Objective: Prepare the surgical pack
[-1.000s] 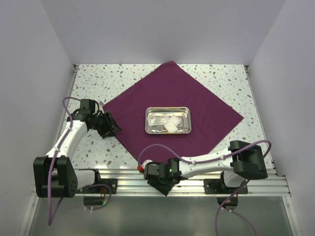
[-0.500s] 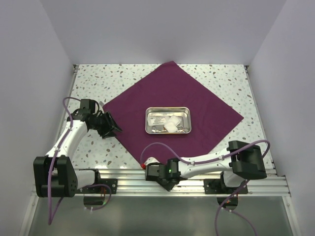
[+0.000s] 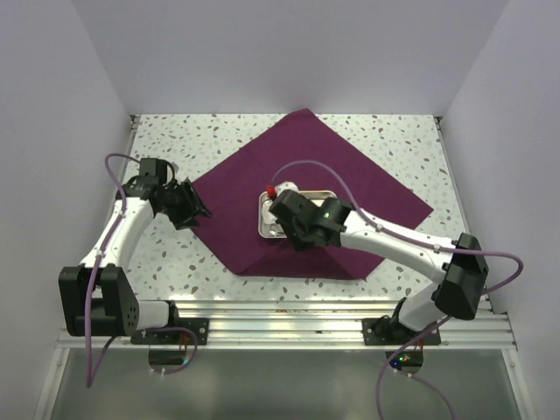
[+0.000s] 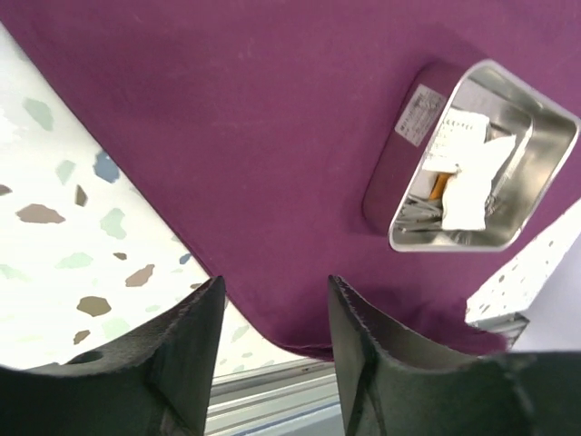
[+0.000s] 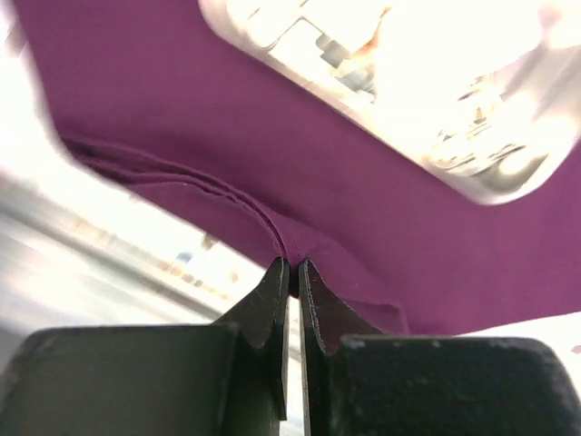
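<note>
The surgical pack (image 3: 367, 175) lies spread on the bench (image 3: 166, 140), tray (image 4: 379, 186) at its centre. First fold appears in hand: right gripper (image 5: 292, 265) jaws clamped on its near corner at the tray; left gripper (image 4: 270, 304) jaws apart at the left corner. Next, lay your held corner across the tray

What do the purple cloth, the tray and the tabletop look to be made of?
Purple cloth: woven fabric, matte; fine weave shows, and it creases where the right pincer pinches it.
Tray: likely stainless steel, shiny; it mirrors the cloth.
Tabletop: white speckled terrazzo-look surface; real stone or laminate, cannot tell.
</note>
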Robot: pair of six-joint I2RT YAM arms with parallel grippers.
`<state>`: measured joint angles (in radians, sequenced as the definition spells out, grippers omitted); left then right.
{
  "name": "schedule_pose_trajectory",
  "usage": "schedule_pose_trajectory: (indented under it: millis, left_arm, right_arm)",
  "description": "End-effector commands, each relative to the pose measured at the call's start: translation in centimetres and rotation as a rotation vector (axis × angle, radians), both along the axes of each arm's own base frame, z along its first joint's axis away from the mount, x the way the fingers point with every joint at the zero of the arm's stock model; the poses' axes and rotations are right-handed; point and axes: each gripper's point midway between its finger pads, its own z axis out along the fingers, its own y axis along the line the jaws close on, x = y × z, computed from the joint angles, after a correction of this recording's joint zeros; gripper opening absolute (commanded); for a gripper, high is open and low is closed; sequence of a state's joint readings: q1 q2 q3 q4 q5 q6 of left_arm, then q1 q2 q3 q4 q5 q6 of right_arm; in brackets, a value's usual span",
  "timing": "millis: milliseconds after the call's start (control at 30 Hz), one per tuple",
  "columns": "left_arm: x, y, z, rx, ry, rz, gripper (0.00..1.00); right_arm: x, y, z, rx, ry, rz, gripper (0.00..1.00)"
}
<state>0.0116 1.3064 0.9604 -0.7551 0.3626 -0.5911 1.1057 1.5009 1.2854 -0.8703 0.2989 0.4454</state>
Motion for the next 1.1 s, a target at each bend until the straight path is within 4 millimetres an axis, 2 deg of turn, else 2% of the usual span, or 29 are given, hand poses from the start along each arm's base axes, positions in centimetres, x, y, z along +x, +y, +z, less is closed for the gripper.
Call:
schedule_pose_trajectory:
  millis: [0, 33, 67, 100, 133, 167, 233, 267, 300, 433, 467, 500, 533, 600, 733, 867, 1067]
  left_arm:
    - [1.4, 1.4, 1.0, 0.074, -0.002, 0.042, 0.54]
    - [1.7, 1.7, 1.1, 0.083, -0.004, 0.042, 0.54]
    - [2.3, 2.0, 1.7, 0.096, -0.019, 0.044, 0.54]
    - [3.2, 3.2, 2.2, 0.111, -0.015, 0.065, 0.55]
    - [3.3, 3.2, 2.0, 0.111, -0.008, 0.065, 0.55]
    - [3.3, 3.5, 2.1, 0.113, -0.002, 0.07, 0.55]
    - [3.6, 4.2, 2.3, 0.124, 0.003, 0.082, 0.55]
    - [3.7, 4.4, 2.3, 0.129, 0.005, 0.089, 0.55]
    - [3.8, 4.8, 2.3, 0.138, 0.006, 0.101, 0.55]
    - [4.1, 5.1, 1.8, 0.126, 0.011, 0.132, 0.55]
    - [4.1, 5.1, 1.6, 0.121, 0.016, 0.135, 0.56]
    - [4.2, 5.1, 1.4, 0.118, 0.018, 0.136, 0.55]
    - [4.4, 5.2, 1.1, 0.12, 0.019, 0.138, 0.56]
    - [4.4, 5.5, 0.9, 0.119, 0.022, 0.144, 0.55]
    - [4.5, 6.0, 0.1, 0.118, 0.03, 0.15, 0.56]
    - [4.4, 6.4, -0.5, 0.114, 0.04, 0.16, 0.56]
    - [5.1, 7.1, -0.8, 0.111, 0.036, 0.174, 0.56]
  right_arm:
    - [5.0, -0.6, 1.8, -0.044, -0.076, 0.019, 0.0]
    - [6.8, -1.0, 1.0, -0.076, -0.072, -0.007, 0.0]
    - [8.1, -0.4, 2.1, -0.062, -0.097, 0.001, 0.0]
    - [12.2, 0.1, 2.3, -0.06, -0.118, -0.035, 0.0]
    - [12.3, 0.1, 2.3, -0.06, -0.118, -0.035, 0.0]
    - [13.7, -0.2, 2.4, -0.058, -0.127, -0.062, 0.0]
    - [16.1, 0.5, 2.3, -0.057, -0.141, -0.079, 0.0]
    - [17.6, 0.5, 3.5, -0.039, -0.17, -0.102, 0.0]
    - [18.6, 0.7, 2.4, -0.066, -0.164, -0.106, 0.0]
    - [22.0, 1.0, 3.0, -0.061, -0.186, -0.136, 0.0]
    - [23.1, 0.9, 4.1, -0.044, -0.206, -0.151, 0.0]
    - [23.6, 0.8, 4.2, -0.051, -0.21, -0.155, 0.0]
    - [24.3, 0.2, 3.1, -0.08, -0.191, -0.17, 0.0]
    - [25.4, 0.2, 3.7, -0.067, -0.205, -0.178, 0.0]
    - [26.9, -0.2, 3.4, -0.058, -0.202, -0.194, 0.0]
    - [28.4, -0.8, 1.6, -0.06, -0.177, -0.216, 0.0]
    - [29.4, -0.6, -0.5, -0.06, -0.145, -0.214, 0.0]
